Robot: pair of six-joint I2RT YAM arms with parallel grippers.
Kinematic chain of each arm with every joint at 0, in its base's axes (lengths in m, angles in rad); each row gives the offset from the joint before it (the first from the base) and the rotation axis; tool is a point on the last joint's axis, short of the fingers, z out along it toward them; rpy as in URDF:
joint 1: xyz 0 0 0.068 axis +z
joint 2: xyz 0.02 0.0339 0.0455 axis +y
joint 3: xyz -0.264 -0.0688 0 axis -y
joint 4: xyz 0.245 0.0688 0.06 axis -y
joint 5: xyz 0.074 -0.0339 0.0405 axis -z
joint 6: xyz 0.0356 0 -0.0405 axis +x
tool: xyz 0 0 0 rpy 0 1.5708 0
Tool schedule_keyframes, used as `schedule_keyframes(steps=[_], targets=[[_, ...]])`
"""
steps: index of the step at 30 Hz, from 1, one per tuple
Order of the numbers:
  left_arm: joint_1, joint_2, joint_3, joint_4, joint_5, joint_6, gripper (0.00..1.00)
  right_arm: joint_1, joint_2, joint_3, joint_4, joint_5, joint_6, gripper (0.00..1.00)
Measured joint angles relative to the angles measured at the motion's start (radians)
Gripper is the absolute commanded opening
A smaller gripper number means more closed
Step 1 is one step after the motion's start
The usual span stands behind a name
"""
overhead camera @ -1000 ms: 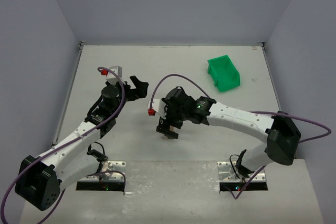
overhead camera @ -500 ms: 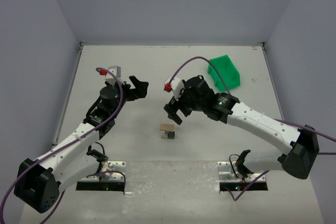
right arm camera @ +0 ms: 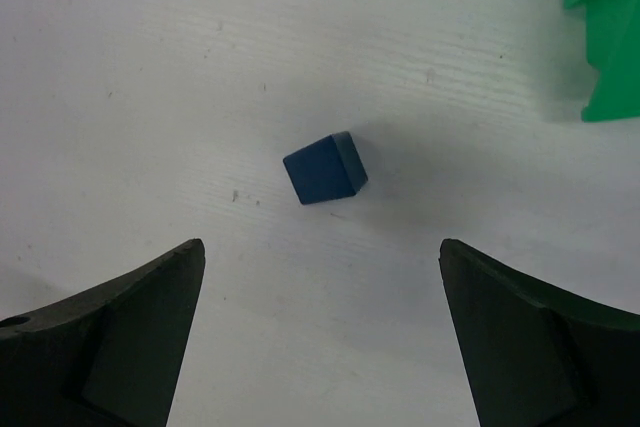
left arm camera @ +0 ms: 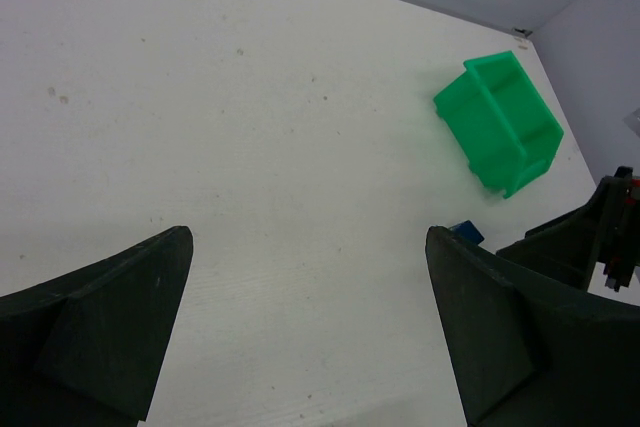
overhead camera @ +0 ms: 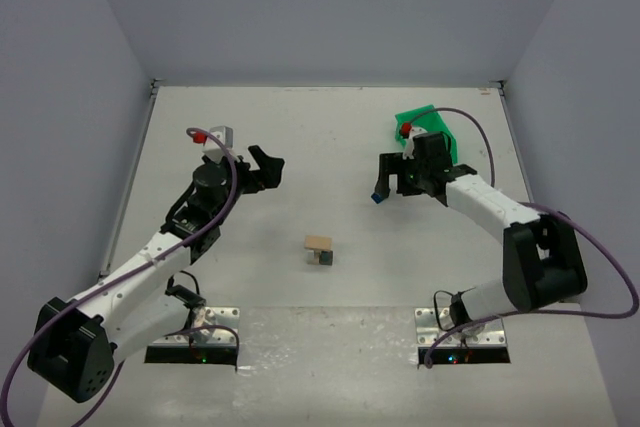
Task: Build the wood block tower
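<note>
The small stack of tiny wooden blocks (overhead camera: pixel 320 250), a pale plank over a dark grey cube, stands on the white surface (overhead camera: pixel 300 127) between the two arms. At 2 o'clock from it, well apart, a dark blue wooden cube (right arm camera: pixel 325 169) lies alone. The right gripper (right arm camera: pixel 320 247) hovers over this cube, jaws apart, not touching it. A green plastic bin (left arm camera: pixel 500 122) sits at 1 o'clock from the cube. The left gripper (left arm camera: pixel 308 237), at 10 o'clock from the stack, has its jaws wide apart, holding nothing.
</note>
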Motion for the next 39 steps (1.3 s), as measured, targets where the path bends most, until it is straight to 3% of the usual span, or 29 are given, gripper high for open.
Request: schedule_keyframes(steps=[6, 18, 30, 35, 39], targets=[[0.000, 0.036, 0.000, 0.000, 0.000, 0.000, 1.00, -0.039, 0.196, 0.000, 0.133, -0.097, -0.003, 0.90], [0.000, 0.067, 0.000, 0.000, 0.000, 0.001, 1.00, -0.046, 0.278, 0.000, 0.247, -0.133, -0.003, 0.41], [0.000, 0.099, 0.000, 0.008, 0.020, 0.004, 1.00, -0.046, 0.282, 0.000, 0.251, -0.114, 0.003, 0.00], [0.000, 0.107, 0.000, 0.008, 0.028, 0.004, 1.00, -0.046, 0.253, 0.000, 0.198, -0.051, 0.006, 0.00], [0.000, 0.107, 0.000, 0.010, 0.030, 0.004, 1.00, -0.028, 0.203, 0.015, 0.085, 0.111, 0.005, 0.00]])
